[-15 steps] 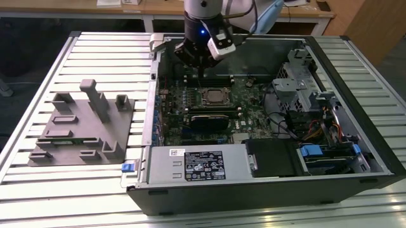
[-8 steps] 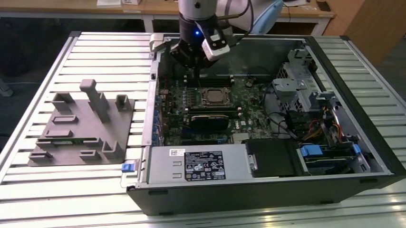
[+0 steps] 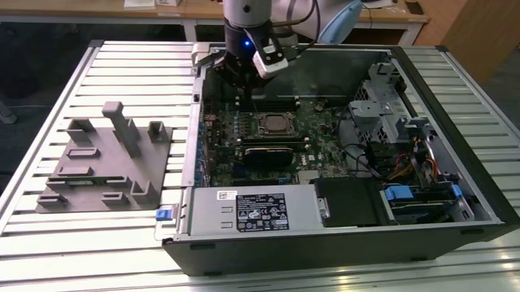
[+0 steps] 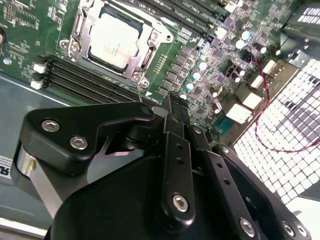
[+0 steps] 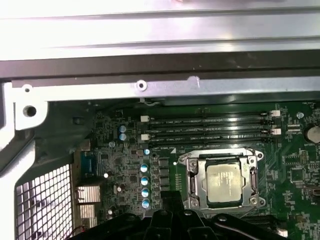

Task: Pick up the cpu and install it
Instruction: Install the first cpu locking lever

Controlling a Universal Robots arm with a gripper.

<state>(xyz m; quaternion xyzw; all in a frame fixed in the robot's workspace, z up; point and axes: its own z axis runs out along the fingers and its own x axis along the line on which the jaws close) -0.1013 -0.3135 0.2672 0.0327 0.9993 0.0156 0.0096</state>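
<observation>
Sitting in its socket (image 5: 223, 182) beside the memory slots (image 5: 210, 129), the cpu (image 4: 114, 41) lies near the pincer (image 4: 175, 107), pressed together, empty

What we cannot make out around the open computer case

In the exterior view the arm (image 3: 248, 18) is cut off by the top edge, and the gripper (image 3: 243, 91) hangs so dark against the motherboard (image 3: 243, 131) that we cannot tell how its fingers stand. In the second wrist view the gripper's black linkage (image 4: 175, 165) hides the board beneath it and runs past the lower edge. In the first wrist view the cpu (image 5: 225, 181) shows whole, but the socket frame (image 5: 192, 182) meets the linkage below, and the print on the chip is too small for us to read.
</observation>
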